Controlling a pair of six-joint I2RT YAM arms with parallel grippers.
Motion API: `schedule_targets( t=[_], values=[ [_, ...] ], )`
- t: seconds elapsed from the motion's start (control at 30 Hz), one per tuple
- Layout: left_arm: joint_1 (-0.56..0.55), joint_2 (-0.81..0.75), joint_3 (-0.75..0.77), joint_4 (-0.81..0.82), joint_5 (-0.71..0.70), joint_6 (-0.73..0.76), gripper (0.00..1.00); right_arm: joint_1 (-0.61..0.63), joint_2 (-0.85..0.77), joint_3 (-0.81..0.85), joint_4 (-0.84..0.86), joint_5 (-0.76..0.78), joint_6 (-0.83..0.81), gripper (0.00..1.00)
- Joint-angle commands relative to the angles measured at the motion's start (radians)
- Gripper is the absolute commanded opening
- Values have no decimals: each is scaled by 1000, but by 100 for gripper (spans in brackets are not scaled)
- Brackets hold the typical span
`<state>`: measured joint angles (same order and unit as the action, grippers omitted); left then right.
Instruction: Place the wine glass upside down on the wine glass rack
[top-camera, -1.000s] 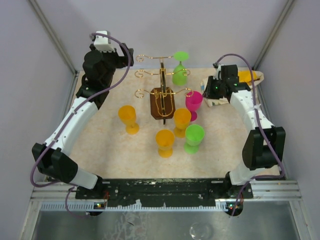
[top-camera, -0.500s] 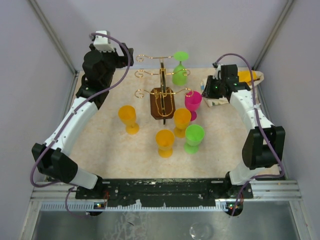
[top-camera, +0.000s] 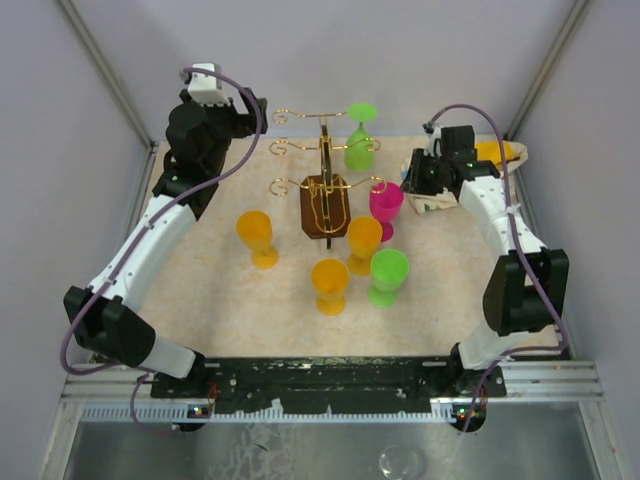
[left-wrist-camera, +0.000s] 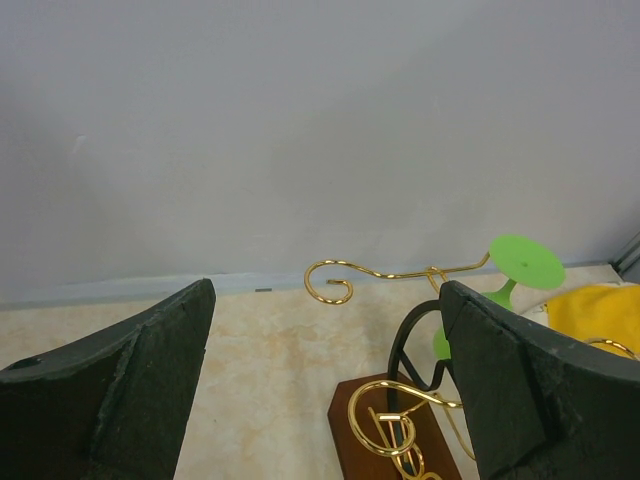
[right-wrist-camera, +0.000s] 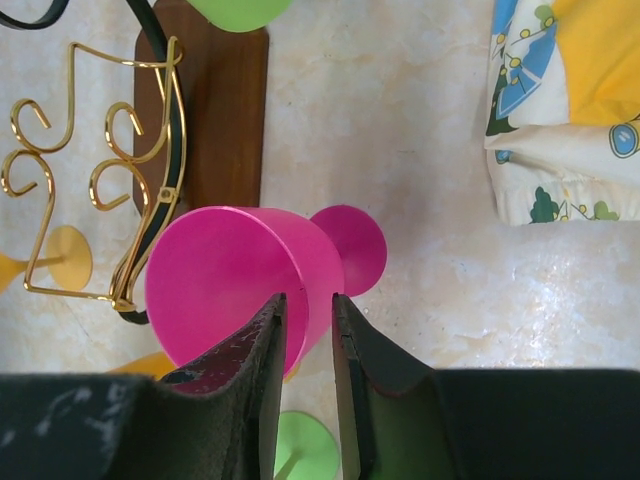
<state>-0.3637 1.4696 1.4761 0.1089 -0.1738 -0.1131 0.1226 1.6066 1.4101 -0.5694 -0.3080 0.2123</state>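
A pink wine glass (top-camera: 386, 203) stands upright on the table, just right of the wine glass rack (top-camera: 325, 190). The rack is gold wire on a dark wooden base (right-wrist-camera: 205, 110). A green glass (top-camera: 360, 140) hangs upside down on its far right arm. My right gripper (right-wrist-camera: 306, 297) hovers over the pink glass (right-wrist-camera: 235, 275). Its jaws are narrowly open, one on each side of the cup's wall, with a gap showing. My left gripper (left-wrist-camera: 325, 290) is wide open and holds nothing. It is raised at the back left (top-camera: 250, 105) and faces the rack (left-wrist-camera: 400, 420).
Three orange glasses (top-camera: 257, 235) (top-camera: 363, 240) (top-camera: 330, 283) and a green one (top-camera: 387, 275) stand in front of the rack. A yellow and patterned cloth (right-wrist-camera: 560, 100) lies at the back right by the right wrist. Walls close in the table on three sides.
My right wrist has shifted slightly over the pink glass and its jaws have parted a little. The glass and the left arm have not moved.
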Motion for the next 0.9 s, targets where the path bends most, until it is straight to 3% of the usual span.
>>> schedule_targets(
  t=[0.0, 0.17, 0.27, 0.4, 0.63, 0.77, 0.87],
  values=[
    [3, -31, -11, 37, 8, -7, 99, 23, 36, 30, -14, -8, -16, 26],
    [3, -32, -5, 31, 19, -4, 99, 38, 87, 27, -23, 15, -38, 22],
    [3, -34, -5, 30, 19, -2, 99, 37, 87, 49, -30, 21, -52, 0],
    [3, -40, -7, 40, 23, -6, 99, 38, 63, 124, -73, 103, -87, 0],
    [3, -36, 44, 22, 58, -99, 99, 38, -65, 254, -43, 463, -151, 0],
    [3, -21, 94, -20, 27, -199, 99, 38, -153, 241, 126, 602, -211, 0],
    [3, -6, 145, -86, -19, -342, 99, 39, -224, 176, 339, 587, -247, 0]
  ],
)
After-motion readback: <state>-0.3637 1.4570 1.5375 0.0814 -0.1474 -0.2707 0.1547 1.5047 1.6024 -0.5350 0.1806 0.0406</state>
